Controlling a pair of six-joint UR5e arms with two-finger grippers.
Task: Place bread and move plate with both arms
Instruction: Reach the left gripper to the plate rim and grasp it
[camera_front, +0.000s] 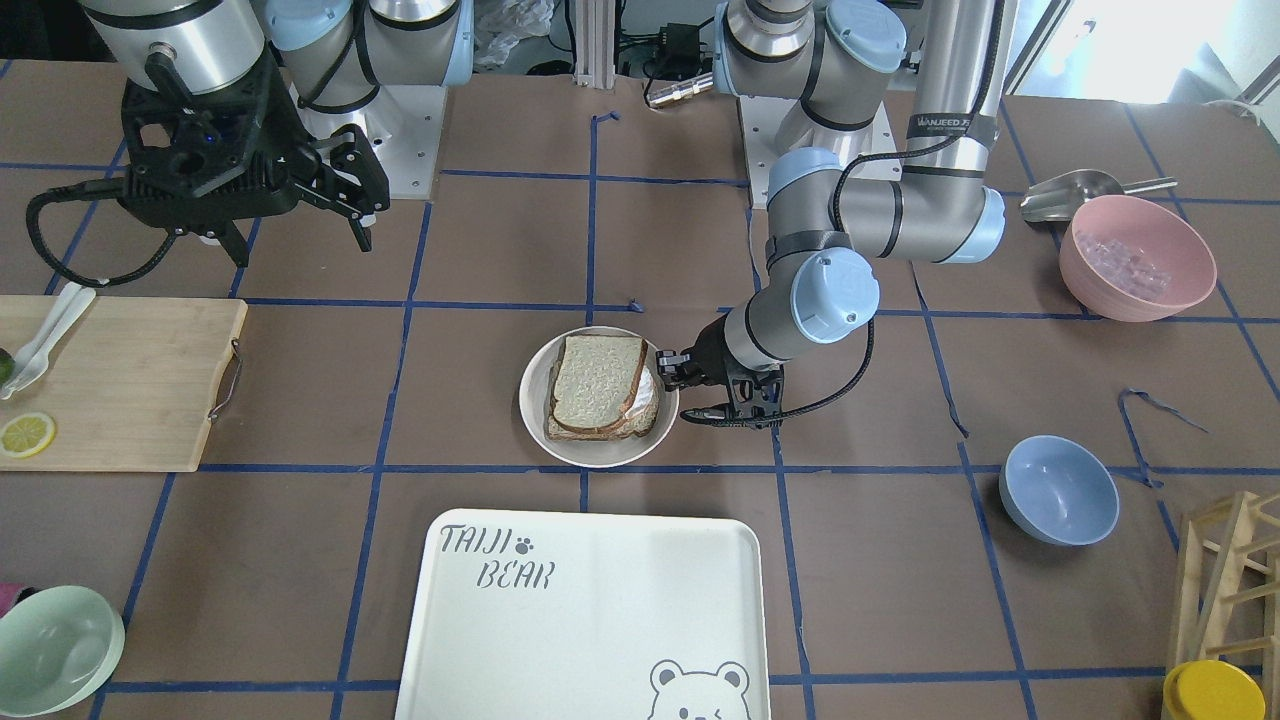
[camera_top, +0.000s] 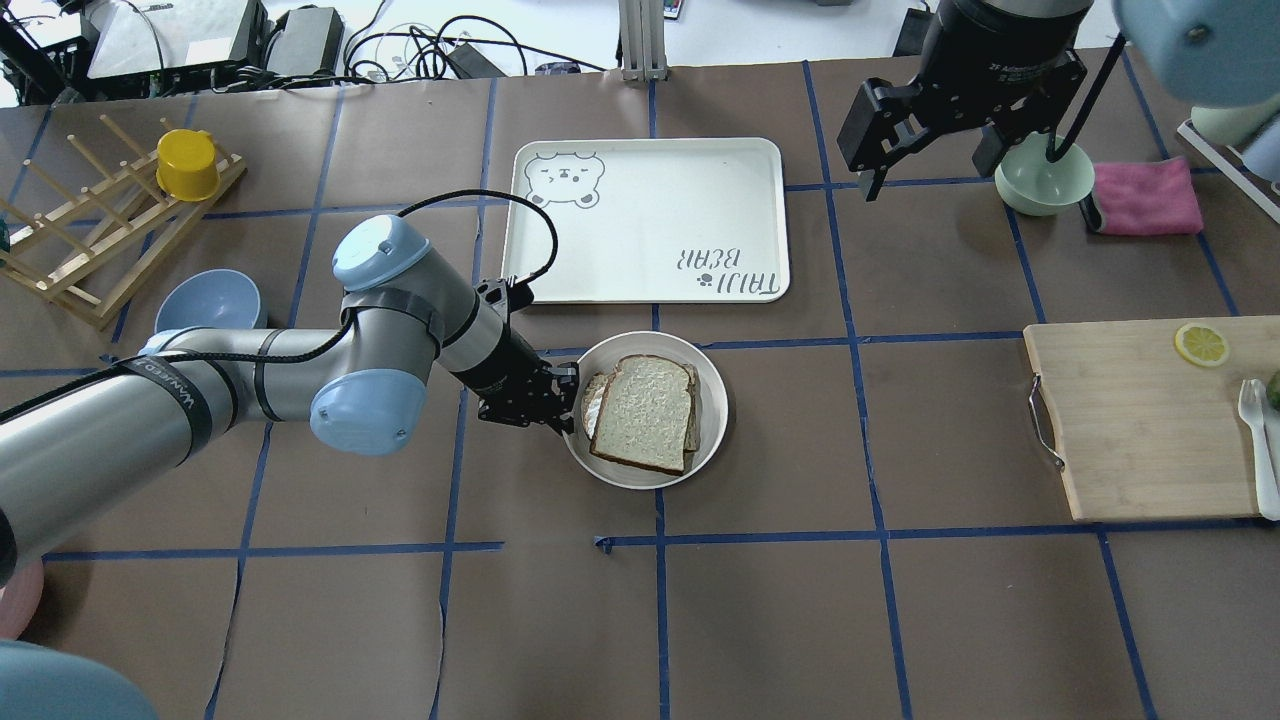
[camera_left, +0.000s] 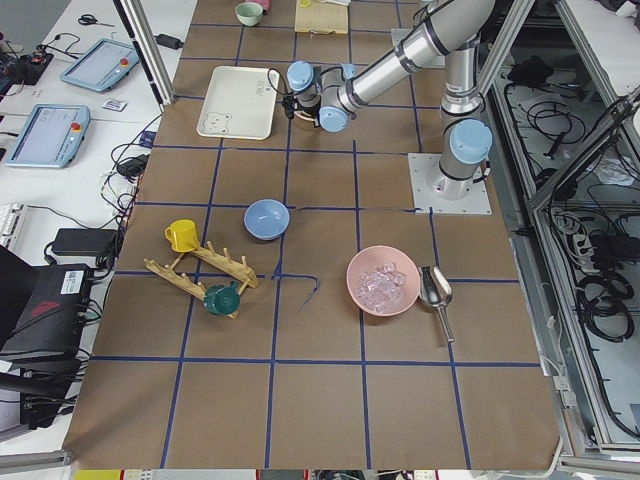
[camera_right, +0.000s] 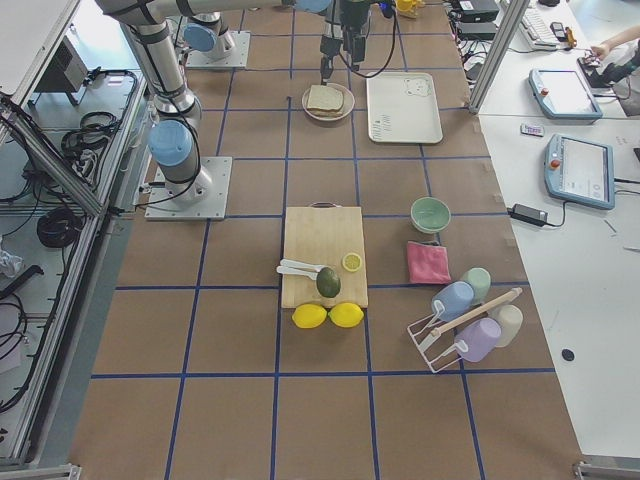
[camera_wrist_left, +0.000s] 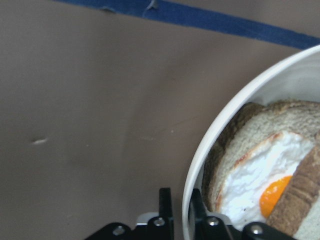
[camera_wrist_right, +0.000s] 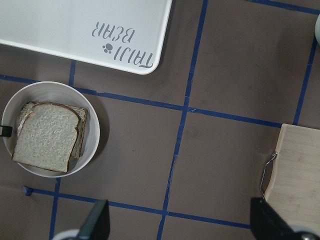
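The bread (camera_top: 645, 410) lies flat on top of the fried-egg slice (camera_wrist_left: 255, 175) in the round cream plate (camera_top: 715, 370) at the table's middle. It also shows in the front view (camera_front: 598, 385) and the right wrist view (camera_wrist_right: 47, 135). My left gripper (camera_top: 568, 402) is low at the plate's left rim. In the left wrist view (camera_wrist_left: 182, 217) its two fingers stand on either side of the rim (camera_wrist_left: 220, 125), shut on it. My right gripper (camera_top: 930, 170) hangs high over the far right of the table, open and empty, its fingertips (camera_wrist_right: 95, 225) wide apart.
The white bear-printed tray (camera_top: 650, 200) lies just beyond the plate. A wooden cutting board (camera_top: 1140, 420) with a lemon slice is on the right. A green bowl (camera_top: 1043, 185) and a pink cloth (camera_top: 1145, 197) sit below the right gripper. A blue bowl (camera_top: 205, 300) is on the left.
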